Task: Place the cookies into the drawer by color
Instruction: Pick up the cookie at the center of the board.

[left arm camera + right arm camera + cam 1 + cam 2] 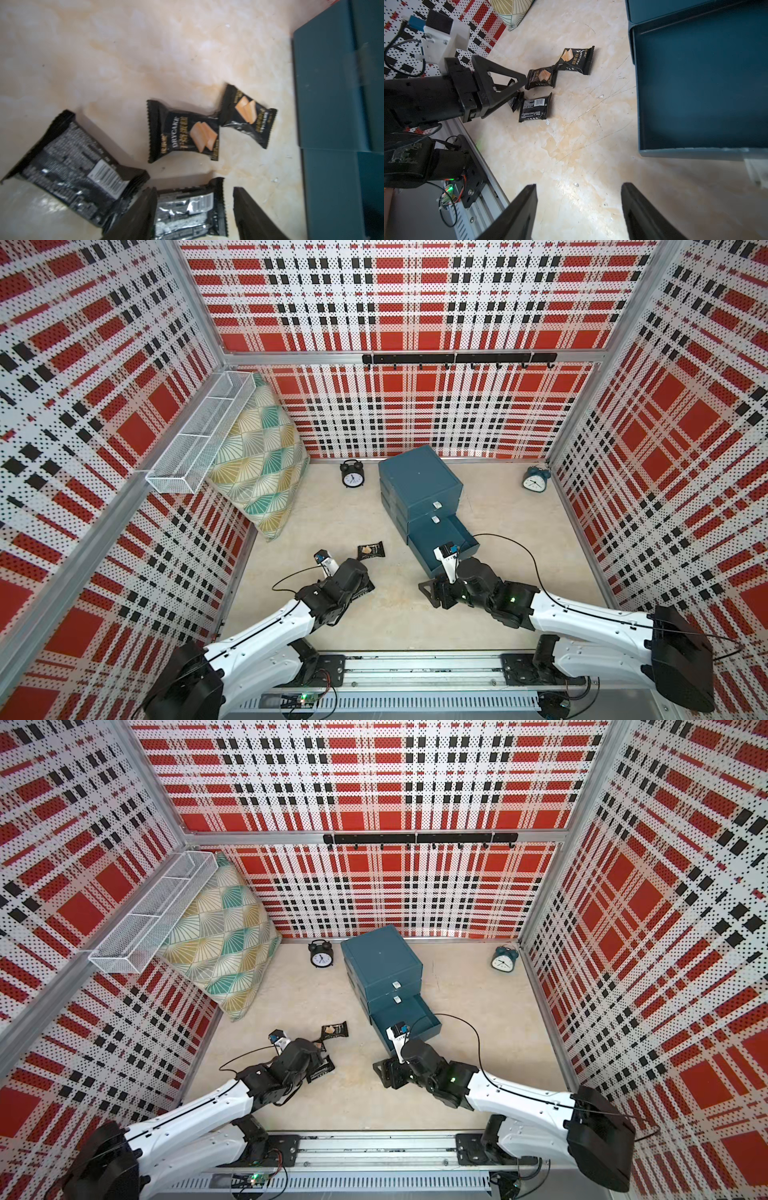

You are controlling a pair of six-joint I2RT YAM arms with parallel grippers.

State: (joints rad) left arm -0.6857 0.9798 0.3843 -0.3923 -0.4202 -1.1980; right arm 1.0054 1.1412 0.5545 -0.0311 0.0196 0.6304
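So the cookies (182, 131) on the counter (145, 52) were four black packets, all lying flat, near the drawer (419, 485). Two were face up showing a tan biscuit, corners touching. The barcode-up packets (70, 166) sat just beside them, one a bit skewed. The drawer was a teal cabinet of three. The top two were shut, with little white tabs (437, 504), and the bottom tray (695, 83) was pulled out.

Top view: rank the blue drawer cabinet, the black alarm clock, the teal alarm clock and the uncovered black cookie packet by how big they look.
Largest: blue drawer cabinet
Next: black alarm clock and teal alarm clock, too alike to rank
Smallest: black cookie packet
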